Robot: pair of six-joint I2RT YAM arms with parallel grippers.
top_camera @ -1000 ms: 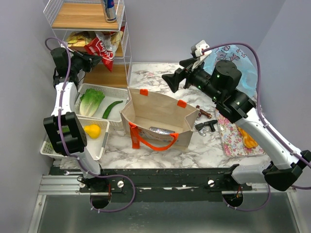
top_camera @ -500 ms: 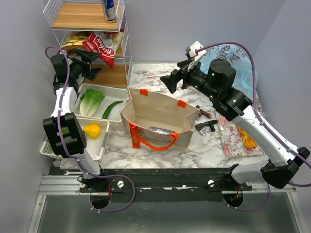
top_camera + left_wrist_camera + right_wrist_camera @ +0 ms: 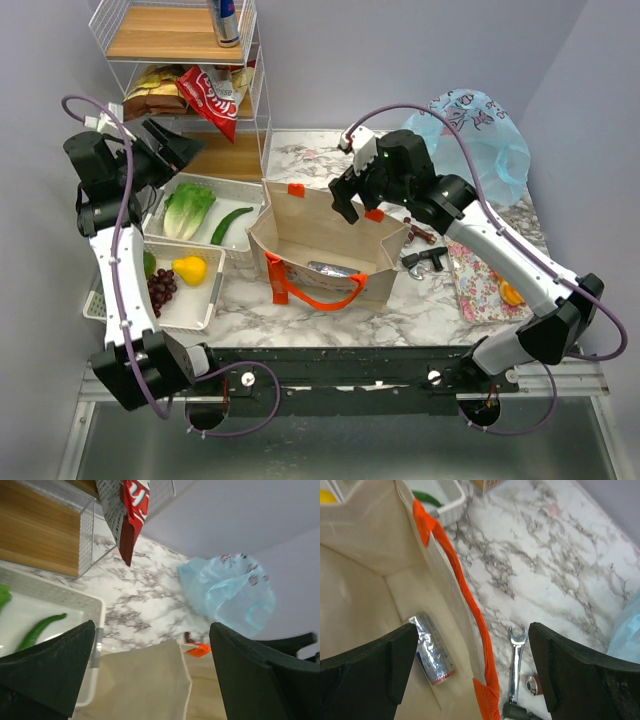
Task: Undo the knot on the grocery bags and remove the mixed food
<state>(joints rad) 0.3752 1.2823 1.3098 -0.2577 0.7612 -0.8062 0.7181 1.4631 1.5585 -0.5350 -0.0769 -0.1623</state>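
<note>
The beige tote [image 3: 325, 235] with orange handles [image 3: 470, 610] stands open mid-table, a silver drink can [image 3: 338, 269] [image 3: 432, 647] lying on its floor. My right gripper [image 3: 352, 205] [image 3: 472, 645] hangs open and empty over the tote's far rim. The light-blue plastic bag [image 3: 475, 140] [image 3: 227, 592] sits at the back right. My left gripper [image 3: 180, 148] [image 3: 152, 645] is open and empty, just in front of the wire rack's lower shelf. A red snack packet [image 3: 207, 100] [image 3: 131, 510] hangs from the rack's middle shelf. Lettuce [image 3: 187, 208], cucumber [image 3: 231, 222], yellow fruit [image 3: 190, 268] and grapes [image 3: 160, 288] lie in trays.
The white wire rack [image 3: 255, 110] at back left carries a can [image 3: 226, 20] on its top shelf. Two white trays [image 3: 245, 195] [image 3: 205, 305] sit left of the tote. A wrench [image 3: 516, 665] and other metal tools [image 3: 425, 258] lie right of it, beside a floral tray [image 3: 480, 285] with an orange fruit [image 3: 512, 293].
My left gripper has opened, left the red snack packet on the rack shelf and drawn back to the left. The right arm has swung left and down over the tote.
</note>
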